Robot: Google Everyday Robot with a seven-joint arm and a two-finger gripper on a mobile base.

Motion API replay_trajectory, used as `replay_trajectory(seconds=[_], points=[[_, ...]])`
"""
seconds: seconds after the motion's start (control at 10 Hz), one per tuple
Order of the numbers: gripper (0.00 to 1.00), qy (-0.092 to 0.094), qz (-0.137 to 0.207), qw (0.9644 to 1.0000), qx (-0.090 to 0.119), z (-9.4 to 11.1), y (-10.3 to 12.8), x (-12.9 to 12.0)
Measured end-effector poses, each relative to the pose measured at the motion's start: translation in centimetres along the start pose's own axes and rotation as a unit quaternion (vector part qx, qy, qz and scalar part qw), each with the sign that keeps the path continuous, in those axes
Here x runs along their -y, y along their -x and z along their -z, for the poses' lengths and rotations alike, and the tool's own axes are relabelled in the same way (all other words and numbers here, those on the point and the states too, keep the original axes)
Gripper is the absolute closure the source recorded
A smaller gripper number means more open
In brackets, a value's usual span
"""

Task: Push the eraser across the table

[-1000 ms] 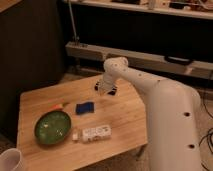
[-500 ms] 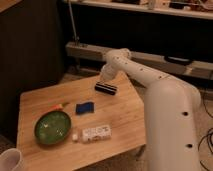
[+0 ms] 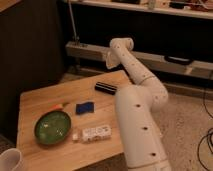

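Observation:
The eraser (image 3: 106, 87), a narrow black bar, lies near the far edge of the light wooden table (image 3: 40, 95). My gripper (image 3: 111, 61) hangs in the air above and just behind the eraser, apart from it, at the end of the white arm (image 3: 135, 70) that bends up from the right. Nothing is seen in the gripper.
A flat blue pad (image 3: 85, 107) lies in front of the eraser. A green bowl (image 3: 52, 126), a small orange item (image 3: 59, 105) and a bottle with a white label (image 3: 93, 133) sit nearer the front. A white cup (image 3: 10, 160) shows at bottom left. A dark shelf unit stands behind the table.
The gripper has risen from down at the eraser to well above it. The eraser now lies uncovered in the same spot near the far edge.

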Motion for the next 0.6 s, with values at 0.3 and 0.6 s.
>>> replay_trajectory(seconds=[0.3,0.6], points=[[1.00,0.020,0.001,0.9997,-0.012,-2.1,-1.2,-1.9],[1.00,0.034,0.006,0.9994,-0.009,-2.5,-0.9,-2.8]])
